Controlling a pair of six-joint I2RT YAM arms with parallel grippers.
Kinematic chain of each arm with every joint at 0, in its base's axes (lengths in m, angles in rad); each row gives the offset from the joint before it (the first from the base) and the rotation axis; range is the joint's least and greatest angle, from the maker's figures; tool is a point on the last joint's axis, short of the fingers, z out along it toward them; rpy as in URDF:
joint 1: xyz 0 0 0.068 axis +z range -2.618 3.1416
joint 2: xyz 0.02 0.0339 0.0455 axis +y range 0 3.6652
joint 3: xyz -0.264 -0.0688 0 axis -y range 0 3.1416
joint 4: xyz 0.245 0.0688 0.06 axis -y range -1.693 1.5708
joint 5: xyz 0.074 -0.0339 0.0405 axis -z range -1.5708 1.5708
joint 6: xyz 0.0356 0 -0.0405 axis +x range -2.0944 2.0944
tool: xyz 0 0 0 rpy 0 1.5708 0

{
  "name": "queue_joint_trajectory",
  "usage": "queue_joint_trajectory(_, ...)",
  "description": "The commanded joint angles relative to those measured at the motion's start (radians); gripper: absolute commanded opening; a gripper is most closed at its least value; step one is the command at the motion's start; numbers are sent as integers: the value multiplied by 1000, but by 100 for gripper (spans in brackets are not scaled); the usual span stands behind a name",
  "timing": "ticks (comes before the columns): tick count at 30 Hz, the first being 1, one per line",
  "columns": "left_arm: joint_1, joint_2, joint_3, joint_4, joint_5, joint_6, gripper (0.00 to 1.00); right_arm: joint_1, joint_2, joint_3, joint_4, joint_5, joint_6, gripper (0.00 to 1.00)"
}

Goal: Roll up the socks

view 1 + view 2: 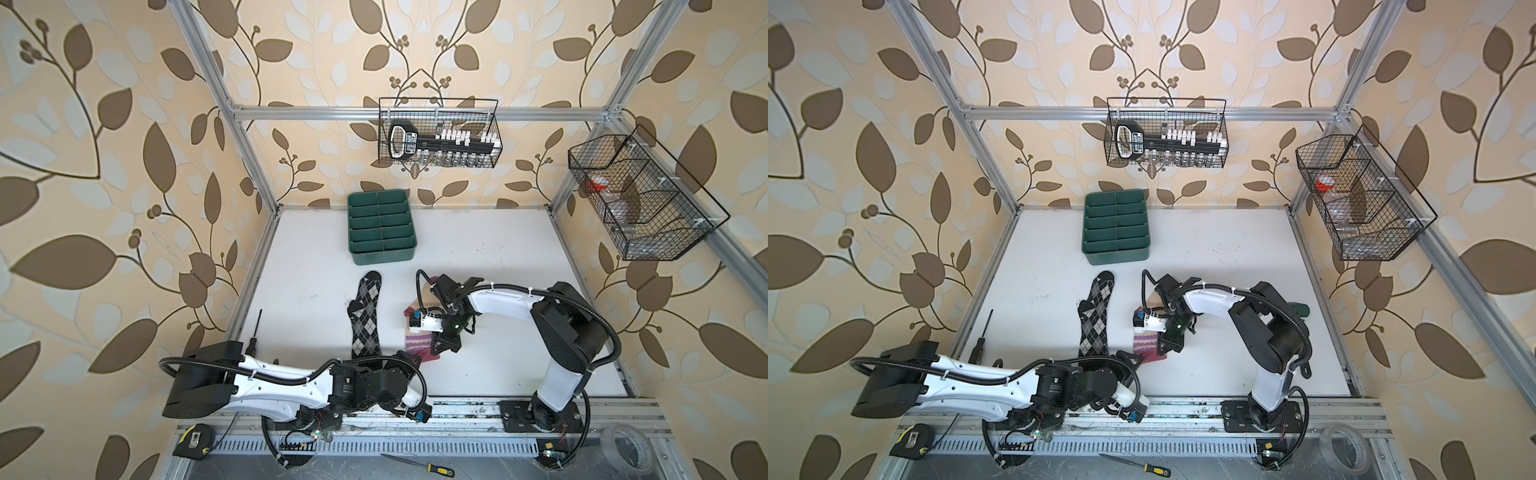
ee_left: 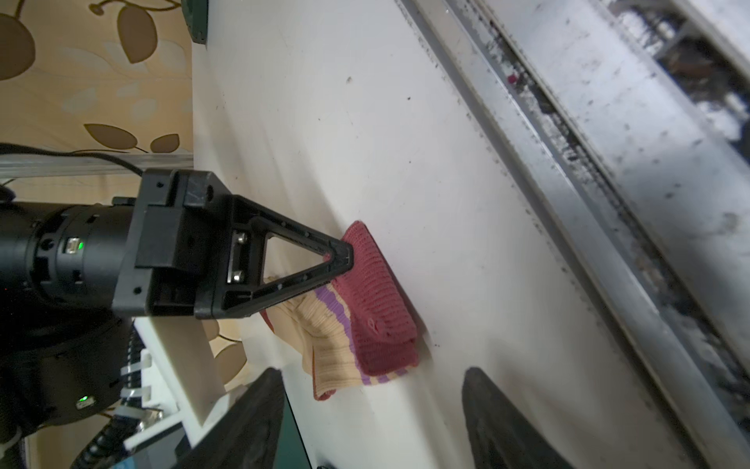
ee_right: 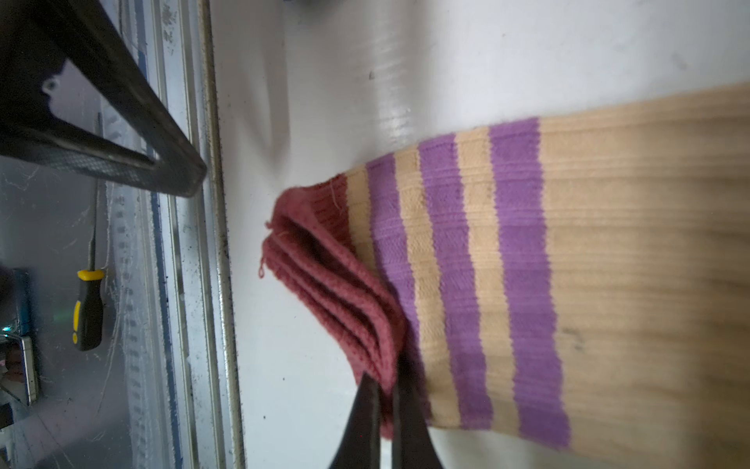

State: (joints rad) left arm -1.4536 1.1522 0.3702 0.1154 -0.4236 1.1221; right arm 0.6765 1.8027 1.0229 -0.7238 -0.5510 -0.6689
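The black-grey-white argyle sock [image 1: 365, 320] [image 1: 1096, 316] lies flat and straight on the white table, left of centre in both top views. To its right lies the beige sock [image 1: 417, 343] [image 1: 1144, 343] [image 3: 608, 243] with purple stripes, its maroon cuff [image 2: 377, 300] [image 3: 337, 292] bunched in folds. My right gripper [image 3: 385, 390] [image 1: 441, 348] is shut on that cuff, and most of the sock is hidden under the arm. My left gripper [image 2: 372, 371] is open beside the cuff with nothing between its fingers [image 2: 268, 410].
A green divided tray [image 1: 382, 257] stands at the back of the table. Two wire baskets [image 1: 440, 133] [image 1: 640, 199] hang on the walls. A black screwdriver [image 1: 254, 332] lies at the table's left edge. On the front rail are a yellow-handled screwdriver [image 1: 432, 457], a tape measure [image 1: 193, 440] and a tape roll [image 1: 627, 449].
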Motion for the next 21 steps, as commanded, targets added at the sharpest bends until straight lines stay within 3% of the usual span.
queue_joint_trajectory(1, -7, 51, -7, 136, -35, -2, 65, -5, 23, 26, -22, -9, -3, 0)
queue_joint_trajectory(13, -6, 170, -16, 230, -81, -14, 43, -6, -1, 8, -3, -5, 3, 0)
queue_joint_trajectory(21, -6, 225, -14, 262, -75, -29, 46, -6, -9, 4, 0, -6, 6, 0)
